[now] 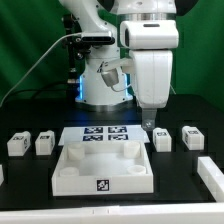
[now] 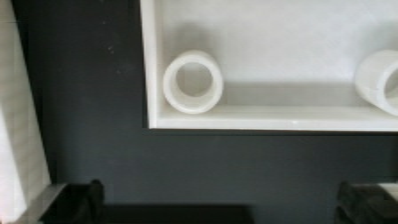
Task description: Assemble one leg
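Note:
Several small white legs with marker tags lie on the black table in the exterior view: two at the left (image 1: 17,144) (image 1: 44,143) and two at the right (image 1: 163,140) (image 1: 192,137). My gripper (image 1: 149,122) hangs above the table, in front of the leg nearest the tray's right side, touching nothing. In the wrist view the gripper (image 2: 228,205) is open and empty, its dark fingertips (image 2: 80,200) wide apart over bare table. Beyond them lies a corner of the white tray (image 2: 267,122) with a round socket (image 2: 192,82).
The large white tray (image 1: 62,178) sits at the front centre, with the marker board (image 1: 105,133) right behind it. Another white part (image 1: 212,175) lies at the exterior view's right edge. The robot base (image 1: 105,85) stands behind the board.

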Motion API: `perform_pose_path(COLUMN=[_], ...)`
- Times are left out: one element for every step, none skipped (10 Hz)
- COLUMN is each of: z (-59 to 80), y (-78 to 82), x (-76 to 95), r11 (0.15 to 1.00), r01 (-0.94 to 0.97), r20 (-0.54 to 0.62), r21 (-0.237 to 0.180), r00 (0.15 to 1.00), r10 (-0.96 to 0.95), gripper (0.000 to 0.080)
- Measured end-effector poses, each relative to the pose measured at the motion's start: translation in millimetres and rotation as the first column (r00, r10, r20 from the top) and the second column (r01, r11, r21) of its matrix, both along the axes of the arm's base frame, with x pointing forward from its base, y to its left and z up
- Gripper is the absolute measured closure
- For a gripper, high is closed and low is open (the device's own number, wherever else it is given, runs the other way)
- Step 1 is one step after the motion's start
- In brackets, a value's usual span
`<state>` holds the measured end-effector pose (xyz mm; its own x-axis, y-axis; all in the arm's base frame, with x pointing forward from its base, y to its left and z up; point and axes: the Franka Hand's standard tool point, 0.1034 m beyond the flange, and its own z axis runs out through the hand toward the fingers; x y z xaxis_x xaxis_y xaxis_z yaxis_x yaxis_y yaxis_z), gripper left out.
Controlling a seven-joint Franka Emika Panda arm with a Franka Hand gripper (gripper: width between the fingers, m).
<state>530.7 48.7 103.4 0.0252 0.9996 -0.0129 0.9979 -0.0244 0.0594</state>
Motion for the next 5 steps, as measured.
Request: perform_pose_path(z=[-8.7, -20.3, -34.7, -46.4, -53.5], y=[0.7, -0.1, -10.6, -24.5, -36.0], x=[-12.3, -38.5, -69.1, -89.1, -98.8], r11=[1.000, 1.000, 1.000, 1.000, 1.000], r01=[-0.010, -0.018, -0.024, -0.016, -0.013], r20=[0.003, 0.007, -0.010, -0.025, -0.018], r21=[0.001, 0.005, 0.008, 0.011, 0.017], r00=[1.000, 1.000, 1.000, 1.000, 1.000], r10=[0.010, 0.018, 0.024, 0.016, 0.013], gripper=[0.0150, 0.0150, 0.0150, 0.0150, 0.0150])
